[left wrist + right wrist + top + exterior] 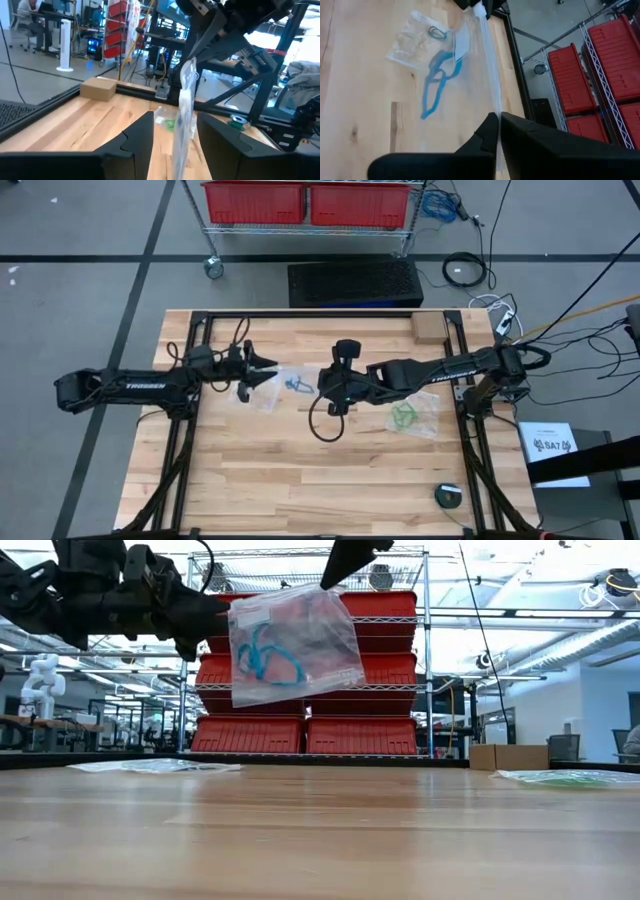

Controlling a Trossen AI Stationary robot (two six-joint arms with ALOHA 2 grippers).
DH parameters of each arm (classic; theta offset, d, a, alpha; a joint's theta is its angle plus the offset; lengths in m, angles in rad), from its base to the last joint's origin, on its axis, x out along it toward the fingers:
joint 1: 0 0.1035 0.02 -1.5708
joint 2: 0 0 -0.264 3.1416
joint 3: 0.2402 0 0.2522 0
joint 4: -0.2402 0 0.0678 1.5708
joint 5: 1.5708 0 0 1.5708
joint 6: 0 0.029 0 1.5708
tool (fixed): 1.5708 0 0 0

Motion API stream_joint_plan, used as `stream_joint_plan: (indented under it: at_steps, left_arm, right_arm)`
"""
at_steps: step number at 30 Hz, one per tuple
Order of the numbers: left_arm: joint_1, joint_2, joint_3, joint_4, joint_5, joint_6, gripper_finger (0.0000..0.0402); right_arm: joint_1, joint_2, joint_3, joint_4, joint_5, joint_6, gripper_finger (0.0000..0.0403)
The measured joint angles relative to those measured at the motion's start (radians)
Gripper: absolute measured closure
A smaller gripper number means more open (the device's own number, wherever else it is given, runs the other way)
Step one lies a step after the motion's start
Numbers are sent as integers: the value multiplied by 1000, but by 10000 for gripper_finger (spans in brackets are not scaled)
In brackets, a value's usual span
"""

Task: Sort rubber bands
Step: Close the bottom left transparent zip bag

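Above the middle of the bench (300,480), the right end effector (498,117) is clamped shut on the top edge of a clear bag (295,645), holding it up so it hangs free with blue rubber bands (265,655) inside. The left end effector (175,137) sits at the bag's nine o'clock with its fingers parted on either side of the bag's edge, gripping nothing, probably to spread its mouth. Another bag with green bands (405,418) lies at four o'clock, a third (262,392) beneath the left arm.
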Motion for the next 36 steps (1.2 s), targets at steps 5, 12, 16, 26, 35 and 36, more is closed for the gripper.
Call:
stream_joint_plan:
  at_steps: [5,12,16,26,35,36]
  left_arm:
    - [0,2,0,-1,-7,0,252]
    - [0,17,1,4,-14,8,313]
    - [0,17,1,51,-15,13,359]
    - [0,17,1,33,-16,67,398]
    - [-3,17,1,-60,-18,127,399]
    - [-5,17,1,-64,-18,137,399]
  right_arm:
    - [0,0,0,21,0,-12,403]
    - [0,0,0,46,0,-26,403]
    - [0,0,0,45,-3,-21,403]
    - [-30,0,0,39,-122,82,380]
    - [-125,31,0,225,-385,79,294]
    - [-136,37,0,241,-406,78,286]
